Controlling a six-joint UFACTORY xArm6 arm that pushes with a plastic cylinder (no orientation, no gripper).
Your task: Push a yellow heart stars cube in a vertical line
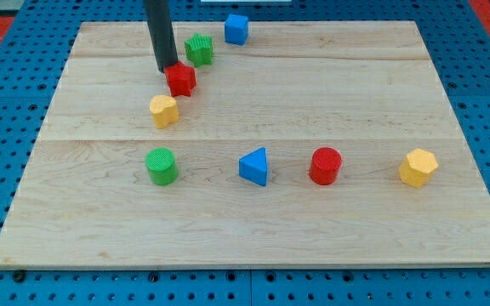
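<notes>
Found my tip set against the upper-left edge of the red star; plain rod, no jaws to part or close, nothing clamped, contact appears to be touching

Located the yellow heart just below and slightly left of the red star, apart from it. Located the green star just above and right of the red star, near but seemingly not touching. Located the blue cube further up and right of the red star, close to the board's top edge. Judged as a slanted row, not yet a vertical line

Recommended for the step in hand: nudge the red star in short strokes, pressing through its centre to avoid spin. Stop once directly above the yellow heart. Keep clear of the green star while repositioning

Noted well below the red star: green cylinder, blue triangle, red cylinder, yellow hexagon; no part in this task
</notes>
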